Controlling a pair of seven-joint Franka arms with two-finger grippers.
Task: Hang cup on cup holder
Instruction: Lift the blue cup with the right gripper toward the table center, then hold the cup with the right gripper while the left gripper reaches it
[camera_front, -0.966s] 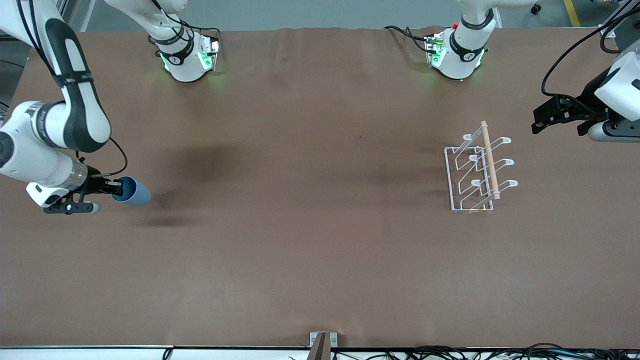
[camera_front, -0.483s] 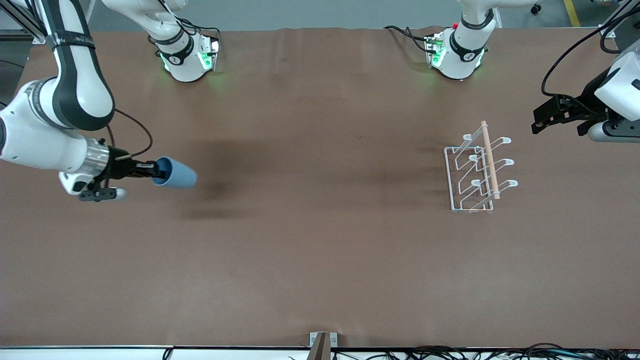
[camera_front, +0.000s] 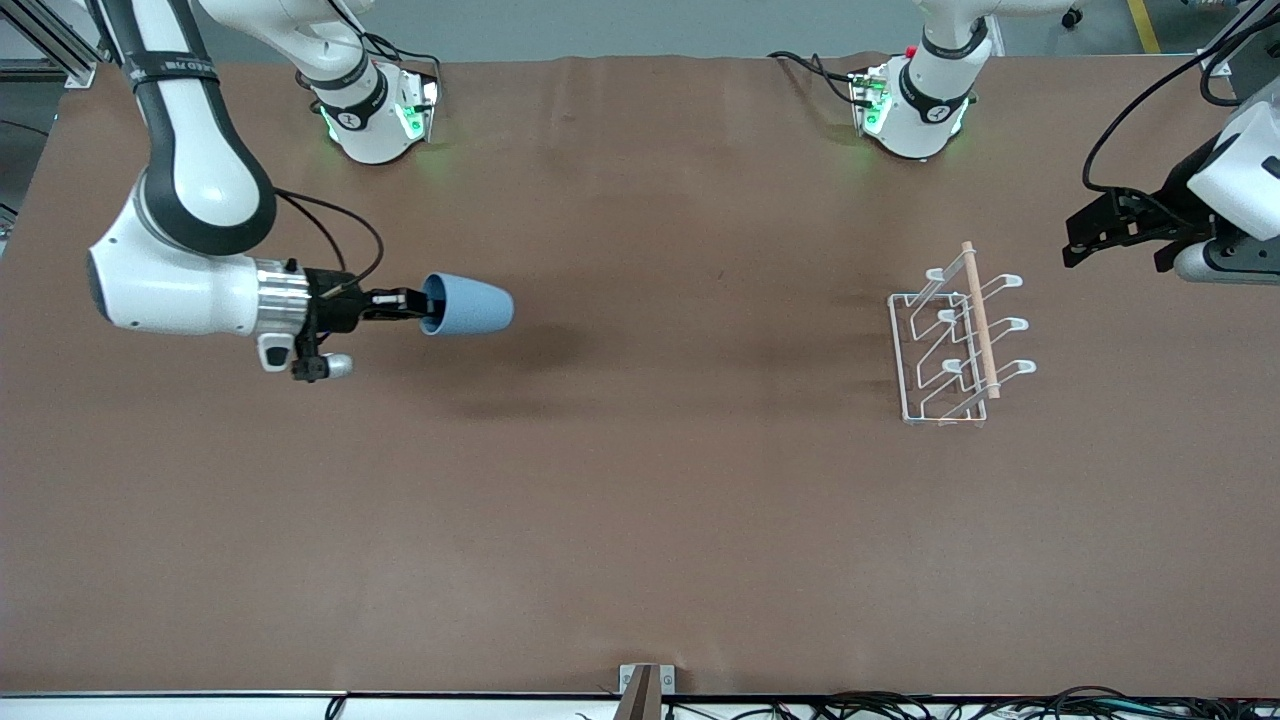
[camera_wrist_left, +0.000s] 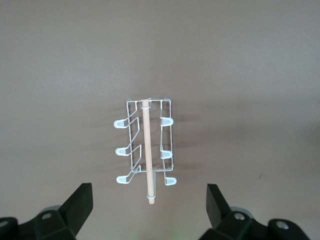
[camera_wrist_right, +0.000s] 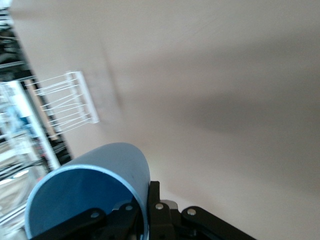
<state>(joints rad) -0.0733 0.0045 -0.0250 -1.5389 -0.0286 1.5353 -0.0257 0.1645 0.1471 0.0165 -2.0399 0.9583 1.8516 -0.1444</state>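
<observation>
My right gripper is shut on the rim of the light-blue cup and holds it on its side above the table, toward the right arm's end, its closed bottom pointing toward the cup holder. The cup shows at the lower left of the right wrist view, one finger inside its rim and one outside. The white wire cup holder with its wooden rod stands toward the left arm's end of the table. It also shows in the left wrist view and small in the right wrist view. My left gripper is open and empty, in the air beside the holder.
The brown table holds only the holder. The two arm bases stand along the table's edge farthest from the front camera. Cables lie along the table's near edge.
My right arm has carried the cup from the table's end toward the middle, in the direction of the holder. The left arm has not moved.
</observation>
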